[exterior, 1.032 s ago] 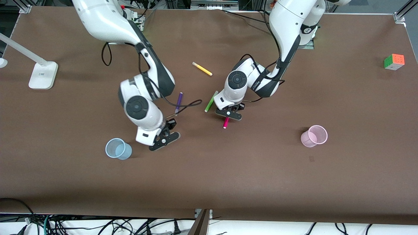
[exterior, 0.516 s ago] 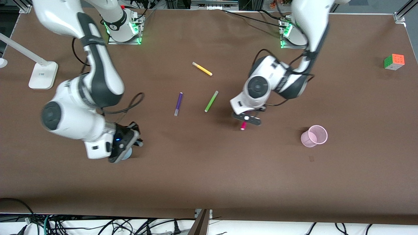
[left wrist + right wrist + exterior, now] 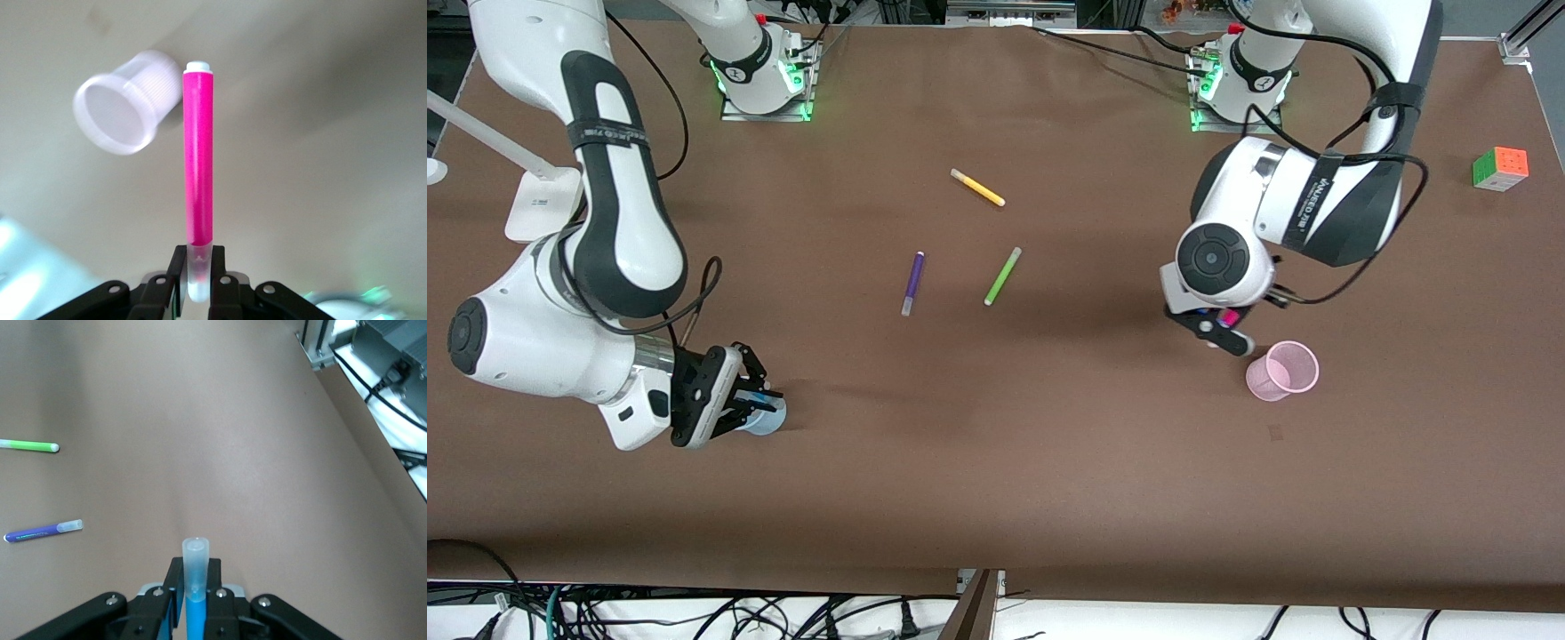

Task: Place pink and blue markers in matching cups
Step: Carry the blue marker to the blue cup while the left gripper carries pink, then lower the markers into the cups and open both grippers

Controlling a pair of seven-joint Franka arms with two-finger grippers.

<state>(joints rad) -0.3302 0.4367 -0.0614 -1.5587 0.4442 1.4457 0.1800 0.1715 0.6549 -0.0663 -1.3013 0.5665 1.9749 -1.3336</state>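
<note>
My left gripper point(image 3: 1221, 330) is shut on the pink marker point(image 3: 1230, 317) and holds it just beside the pale pink cup point(image 3: 1282, 371). In the left wrist view the gripper point(image 3: 198, 280) grips the marker point(image 3: 199, 160) by its pale cap, and the pink cup point(image 3: 123, 110) lies to the left of the marker's upper part. My right gripper point(image 3: 749, 402) is over the pale blue cup point(image 3: 771, 420) and hides most of it. In the right wrist view the gripper point(image 3: 195, 595) is shut on the blue marker point(image 3: 195, 619), with the greyish cap sticking out past the fingers.
A purple pen point(image 3: 911, 283), a lime-green pen point(image 3: 1002, 276) and a yellow pen point(image 3: 978, 188) lie mid-table. A colour cube point(image 3: 1500, 168) sits near the left arm's end of the table. A white lamp base point(image 3: 543, 204) stands at the right arm's end.
The left gripper has carried the pink marker from mid-table to beside the pink cup. The right arm has swung toward its own end of the table, and its gripper now covers the blue cup.
</note>
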